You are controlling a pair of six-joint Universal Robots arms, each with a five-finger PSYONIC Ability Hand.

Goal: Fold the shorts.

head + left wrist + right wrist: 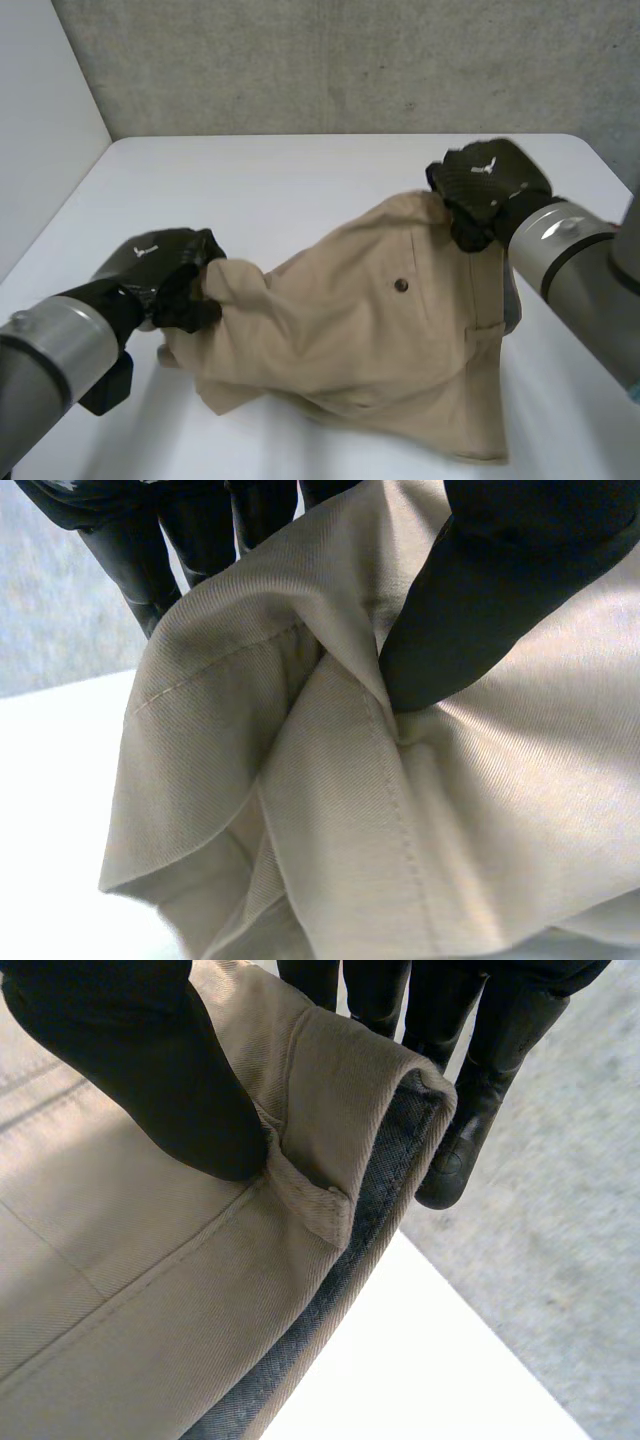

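The tan shorts (pixel 380 330) hang partly off the white table (pixel 300 180), stretched between the left hand (pixel 165 275), pinching a leg hem, and the right hand (pixel 485 190), pinching the waistband beside a belt loop (pixel 305 1200), probably to spread the cloth flat for folding.

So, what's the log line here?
left hand: pinches shorts leg edge | right hand: pinches waistband | shorts hang between, trailing on table

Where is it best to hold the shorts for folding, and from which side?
Probably at the shorts' ends, from the outer sides: the thick waistband by its belt loop, where the right hand pinches, and the stitched hem in the left hand.
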